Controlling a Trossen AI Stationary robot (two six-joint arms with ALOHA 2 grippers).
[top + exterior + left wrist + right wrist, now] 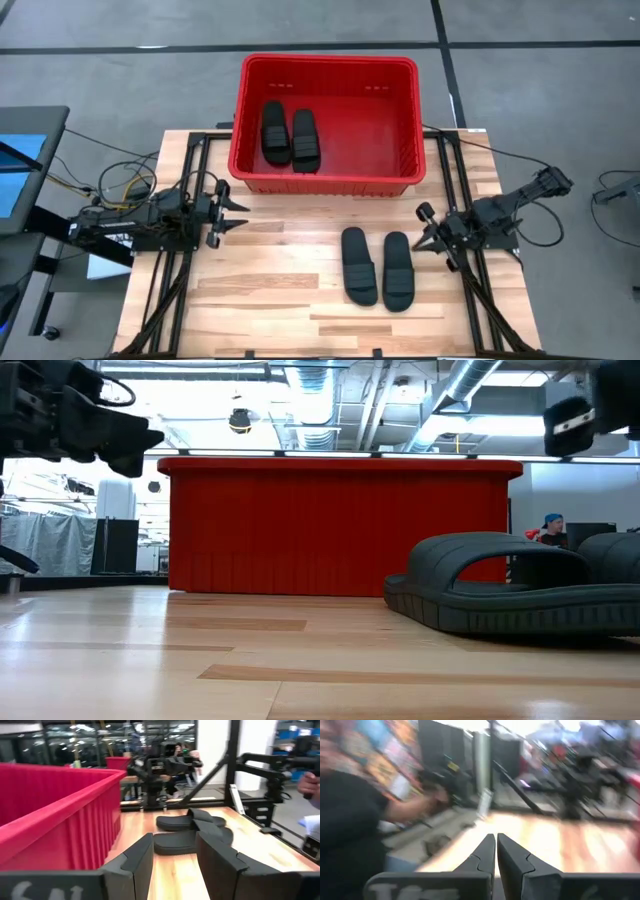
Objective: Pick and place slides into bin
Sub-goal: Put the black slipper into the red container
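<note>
The red bin [325,125] stood at the far side of the wooden counter [270,300], between the two arms. Two slides [290,135] lay inside the bin, side by side on its floor, close to its left wall. The other two slides [378,268] lay on the counter in front of the bin, toward the right side, also side by side and nearly touching each other. In the low view these two slides [510,585] showed in front of the red wall of the bin [340,525].

The left gripper [236,213] was above the counter near the front left corner of the bin, with its fingers [137,862] set apart in a narrow gap, and it held nothing. The right gripper [424,232] was well above the counter, to the right of the pair of slides there. Its fingers [487,852] were almost closed together, and nothing was between them.
</note>
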